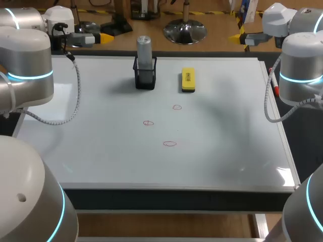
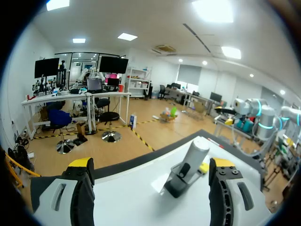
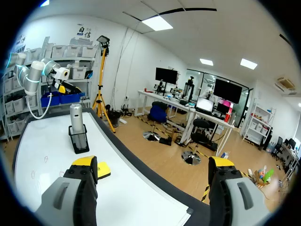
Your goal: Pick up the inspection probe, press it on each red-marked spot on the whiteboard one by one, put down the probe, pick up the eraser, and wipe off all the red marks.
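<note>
The left gripper (image 2: pixel 150 165) gapes wide, empty — the probe (image 2: pixel 194 154) stands upright in its black holder (image 2: pixel 176 184) ahead, between its fingers. The right gripper (image 3: pixel 153 162), equally open and empty, has the eraser (image 3: pixel 102 170) just ahead.

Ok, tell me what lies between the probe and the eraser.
Nothing: only bare whiteboard lies between the probe and the eraser, as the head view shows.

Showing rounded silver-grey arm joints (image 1: pixel 25 50), glowing with cyan light rings (image 1: pixel 302 78), trailing coiled grey cables (image 1: pixel 77 96) beside white wrist housings (image 1: pixel 276 17).
</note>
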